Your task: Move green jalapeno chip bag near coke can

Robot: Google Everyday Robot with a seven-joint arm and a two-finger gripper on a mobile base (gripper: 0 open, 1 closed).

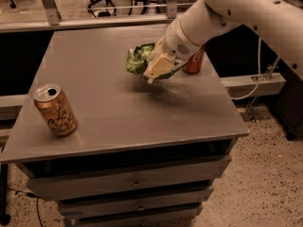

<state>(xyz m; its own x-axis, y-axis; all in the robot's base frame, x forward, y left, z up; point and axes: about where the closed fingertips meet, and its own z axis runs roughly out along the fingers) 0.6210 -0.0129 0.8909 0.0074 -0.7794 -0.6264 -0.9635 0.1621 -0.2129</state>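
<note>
My gripper (154, 67) is shut on the green jalapeno chip bag (138, 59) and holds it above the middle of the grey table (118, 112). The crinkly green bag sticks out to the left of the fingers. The coke can (194, 62), red-orange with white lettering, stands at the table's right side, just right of my gripper and mostly hidden behind my white arm (227, 13).
A tan-gold can (55, 109) with dark lettering stands near the table's front left corner. Drawers (132, 183) sit below the tabletop. Office chairs and a metal frame stand behind the table. A cable (255, 74) hangs at the right.
</note>
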